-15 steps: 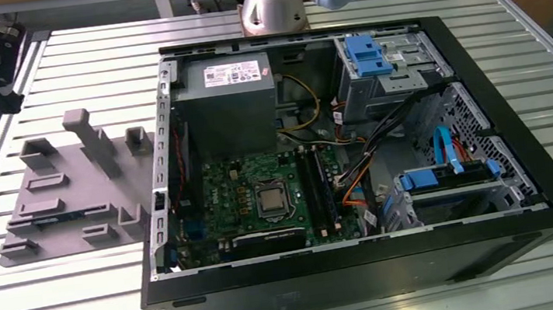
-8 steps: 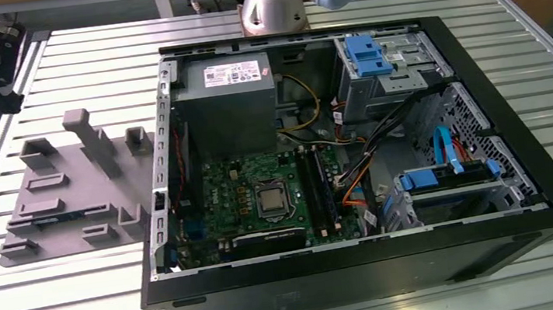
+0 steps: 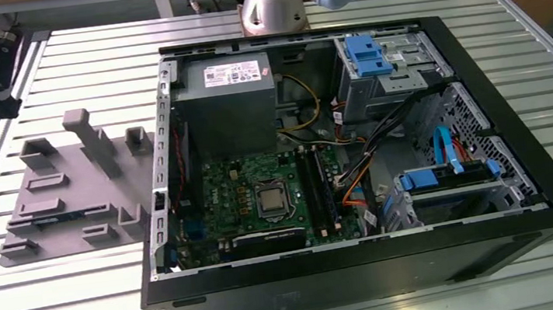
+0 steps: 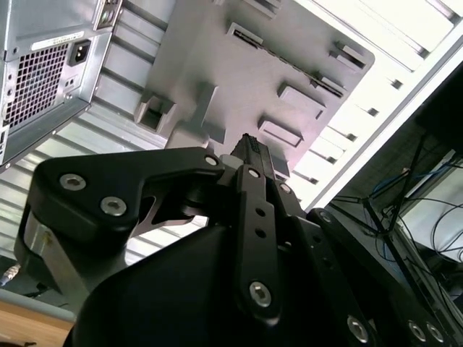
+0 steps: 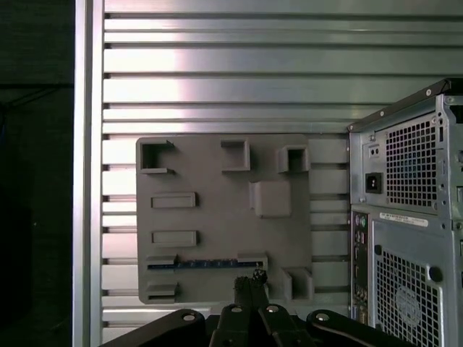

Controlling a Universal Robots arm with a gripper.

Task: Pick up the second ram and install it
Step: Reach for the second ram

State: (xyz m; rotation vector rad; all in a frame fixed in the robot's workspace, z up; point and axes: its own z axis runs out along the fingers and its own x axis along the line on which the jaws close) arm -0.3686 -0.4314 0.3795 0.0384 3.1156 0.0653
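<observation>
My empty, closed pincer (image 5: 249, 280) hangs clear above the second ram (image 5: 206, 264), edge-up in the grey fixture (image 5: 210, 217), lengthwise along the bench slats (image 5: 217, 72).

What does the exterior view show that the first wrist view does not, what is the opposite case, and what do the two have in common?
Exterior view's own: the open inside of the computer case, with the motherboard, the power supply and the blue drive brackets.
First wrist view's own: the pincer and the case's rear panel with its power socket.
Shared: the grey fixture, the second ram lying in one of its slots, and the slatted table.
</observation>
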